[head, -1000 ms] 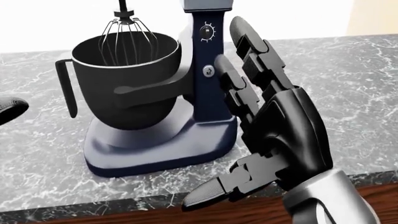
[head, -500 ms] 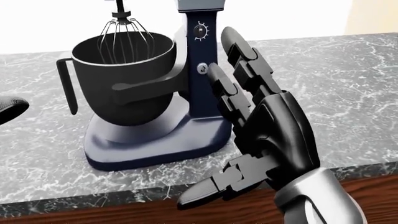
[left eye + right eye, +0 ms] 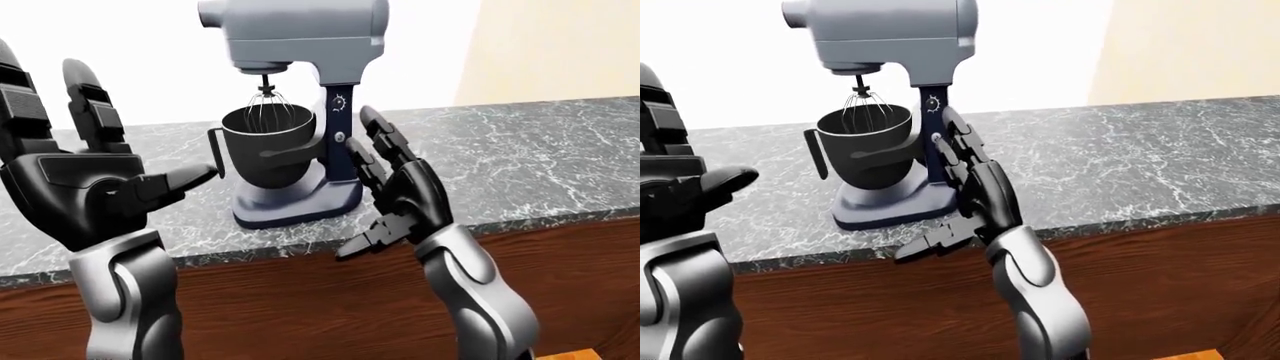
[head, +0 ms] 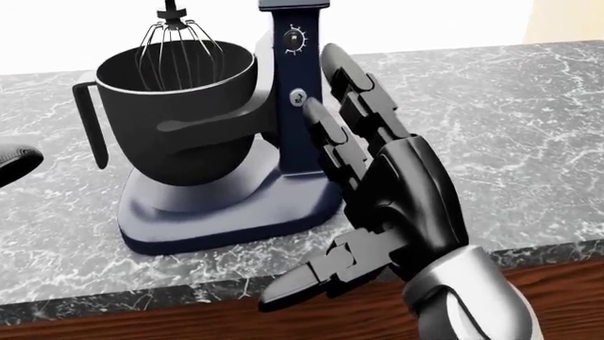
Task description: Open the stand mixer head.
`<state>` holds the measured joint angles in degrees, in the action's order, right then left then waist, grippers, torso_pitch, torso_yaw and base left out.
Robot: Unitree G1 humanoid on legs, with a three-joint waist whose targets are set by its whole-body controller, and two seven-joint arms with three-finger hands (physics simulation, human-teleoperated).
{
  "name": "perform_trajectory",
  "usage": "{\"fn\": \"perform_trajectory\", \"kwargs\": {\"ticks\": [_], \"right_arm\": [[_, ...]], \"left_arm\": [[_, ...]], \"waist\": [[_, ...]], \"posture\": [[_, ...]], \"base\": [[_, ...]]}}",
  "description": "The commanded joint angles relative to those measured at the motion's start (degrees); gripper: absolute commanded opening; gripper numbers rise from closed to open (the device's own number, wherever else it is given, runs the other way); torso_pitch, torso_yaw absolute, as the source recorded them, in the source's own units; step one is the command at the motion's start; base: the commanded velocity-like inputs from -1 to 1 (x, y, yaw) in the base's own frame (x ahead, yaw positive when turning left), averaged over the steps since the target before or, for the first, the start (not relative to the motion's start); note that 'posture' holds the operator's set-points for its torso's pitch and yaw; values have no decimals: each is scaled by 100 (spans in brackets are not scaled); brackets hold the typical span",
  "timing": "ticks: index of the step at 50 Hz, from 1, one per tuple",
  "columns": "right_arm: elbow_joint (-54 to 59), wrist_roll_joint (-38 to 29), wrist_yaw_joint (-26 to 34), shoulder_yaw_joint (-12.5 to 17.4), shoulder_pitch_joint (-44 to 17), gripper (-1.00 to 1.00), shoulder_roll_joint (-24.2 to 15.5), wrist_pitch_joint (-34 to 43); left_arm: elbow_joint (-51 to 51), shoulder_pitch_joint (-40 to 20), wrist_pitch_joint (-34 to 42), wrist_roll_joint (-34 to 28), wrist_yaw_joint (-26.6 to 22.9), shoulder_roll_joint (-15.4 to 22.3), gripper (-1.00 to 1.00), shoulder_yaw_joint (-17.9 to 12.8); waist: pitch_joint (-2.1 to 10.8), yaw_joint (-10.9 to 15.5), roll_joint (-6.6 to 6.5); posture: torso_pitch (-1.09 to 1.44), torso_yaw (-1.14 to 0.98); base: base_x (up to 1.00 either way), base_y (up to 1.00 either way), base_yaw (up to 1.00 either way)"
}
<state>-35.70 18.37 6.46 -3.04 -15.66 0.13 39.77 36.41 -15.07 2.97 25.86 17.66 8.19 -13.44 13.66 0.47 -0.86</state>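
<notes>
The stand mixer has a grey head (image 3: 300, 34), level over a black bowl (image 4: 175, 113), with the whisk (image 4: 175, 42) hanging into the bowl. A dark blue column (image 4: 288, 92) with a dial rises from the base (image 4: 217, 212). My right hand (image 4: 326, 163) is open, fingers stretched upward close beside the column's right side and thumb out low over the counter edge; whether it touches is unclear. My left hand (image 3: 110, 120) is open and raised left of the mixer, apart from it, with its thumb pointing at the bowl handle.
The mixer stands on a dark marble counter (image 3: 520, 150) with a wooden cabinet front (image 3: 300, 300) below. Behind it is a white wall (image 3: 140, 67), and a beige wall (image 3: 560, 45) lies to the right.
The head view has shifted a little, so the mixer sits further left. My right hand has drifted left and slightly down, staying open beside the column. The mixer head has not tilted.
</notes>
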Motion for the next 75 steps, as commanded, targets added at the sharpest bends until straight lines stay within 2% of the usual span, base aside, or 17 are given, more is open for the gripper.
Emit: {"fn": "perform_trajectory", "kwargs": {"ticks": [1,42,75], "right_arm": [[-134,1,6,4,-142,100,19,-177],[776,-299,362,69,-344,100,8,-819],[1254,-425,489,34,-598,100,64,-1049]], "left_arm": [[114,-140,-85,-6,-40,52,99,-16],[110,-129,-87,19,-25,85,100,-63],[96,-163,-74,55,11,128,99,-108]], "waist": [[36,0,-19],[39,-9,-43],[36,-7,-48]], "posture": [[-30,0],[-30,0],[-30,0]], "base": [[0,0,0],[0,0,0],[0,0,0]]}}
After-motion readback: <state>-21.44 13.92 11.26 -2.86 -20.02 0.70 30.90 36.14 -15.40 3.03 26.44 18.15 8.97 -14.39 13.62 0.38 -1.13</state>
